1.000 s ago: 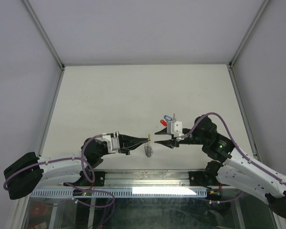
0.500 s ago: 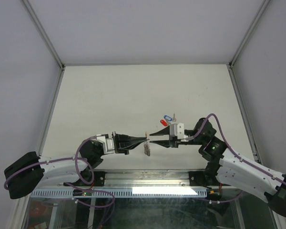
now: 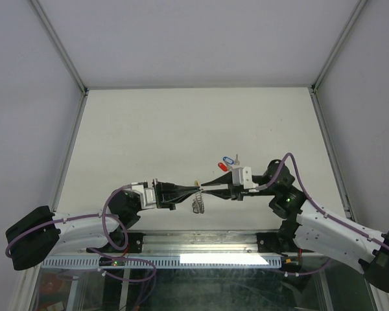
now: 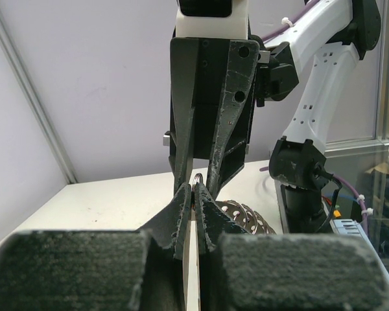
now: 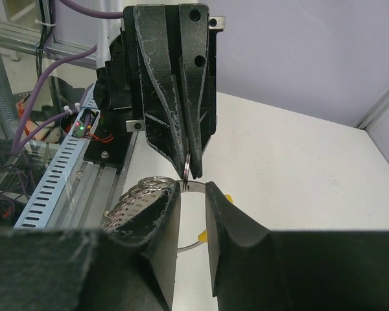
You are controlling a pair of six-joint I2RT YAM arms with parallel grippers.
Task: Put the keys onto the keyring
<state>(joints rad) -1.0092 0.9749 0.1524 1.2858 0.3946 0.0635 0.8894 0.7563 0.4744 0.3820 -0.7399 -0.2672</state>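
No text, number, brand or sign can be read in any of the views. The keys [image 3: 227,159] have small coloured tags, but these are too small to tell whether anything is written on them.

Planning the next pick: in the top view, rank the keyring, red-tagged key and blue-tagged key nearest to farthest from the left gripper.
1. keyring, hanging from the left gripper.
2. red-tagged key, farther right.
3. blue-tagged key, just beyond it.
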